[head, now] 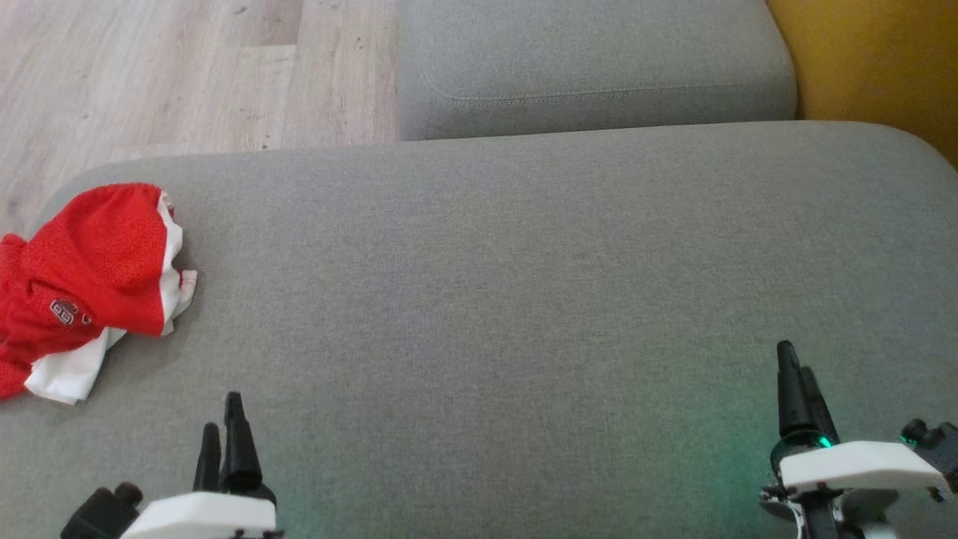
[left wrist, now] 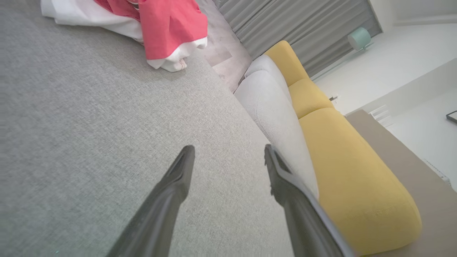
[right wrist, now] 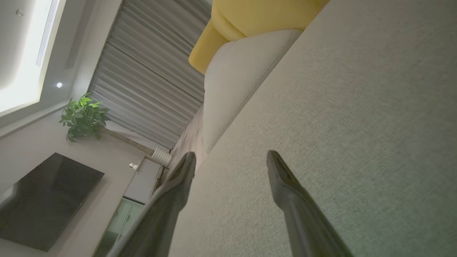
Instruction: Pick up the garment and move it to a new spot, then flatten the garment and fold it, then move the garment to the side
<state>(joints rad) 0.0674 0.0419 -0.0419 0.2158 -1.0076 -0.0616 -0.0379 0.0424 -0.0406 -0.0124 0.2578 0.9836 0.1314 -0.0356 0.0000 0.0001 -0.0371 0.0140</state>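
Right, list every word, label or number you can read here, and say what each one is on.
Small badge on the red part of the garment: its marks are too small and blurred to read.
Grey cushion and yellow sofa: no text on either.

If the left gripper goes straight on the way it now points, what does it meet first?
Probably only the bare grey cushion. The left gripper points along it toward its far edge; the red and white garment lies left of that line. How low the gripper rides is unclear.
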